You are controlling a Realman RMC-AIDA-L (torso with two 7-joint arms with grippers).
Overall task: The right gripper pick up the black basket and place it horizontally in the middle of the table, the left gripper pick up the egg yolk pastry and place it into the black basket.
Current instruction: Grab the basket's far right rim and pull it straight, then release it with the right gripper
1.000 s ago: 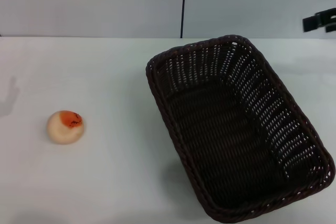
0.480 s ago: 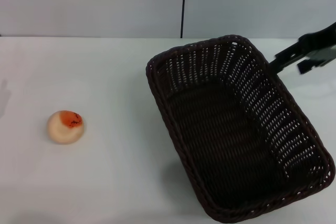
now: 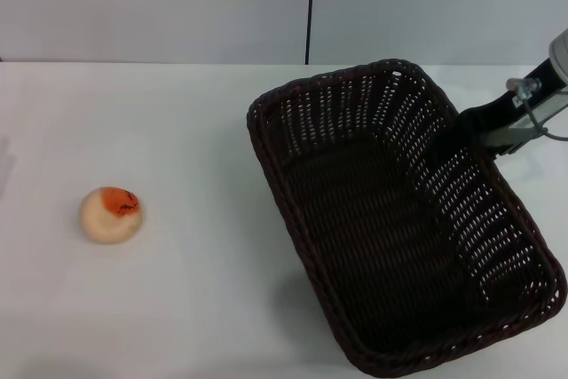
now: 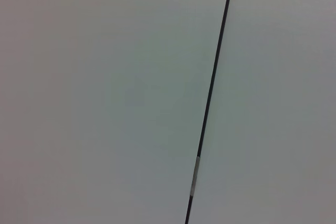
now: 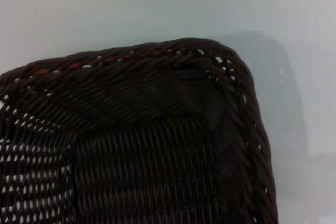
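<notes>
The black basket (image 3: pixel 497 210) stands on the white table (image 3: pixel 186 122), right of the middle, turned at a slant, and holds nothing. My right gripper (image 3: pixel 454 138) reaches in from the right edge and is at the basket's right rim, near its far corner. The right wrist view shows that rim corner (image 5: pixel 157 56) close up. The egg yolk pastry (image 3: pixel 110 214), cream with an orange-red patch, lies on the table at the left, far from the basket. My left gripper is out of view.
A grey wall with a black vertical seam (image 3: pixel 311 6) rises behind the table; the left wrist view shows only that wall and seam (image 4: pixel 210 93). Bare tabletop lies between the pastry and the basket.
My right gripper has come in from the far right edge, down and leftward to the basket's right rim. The basket and the pastry have not moved.
</notes>
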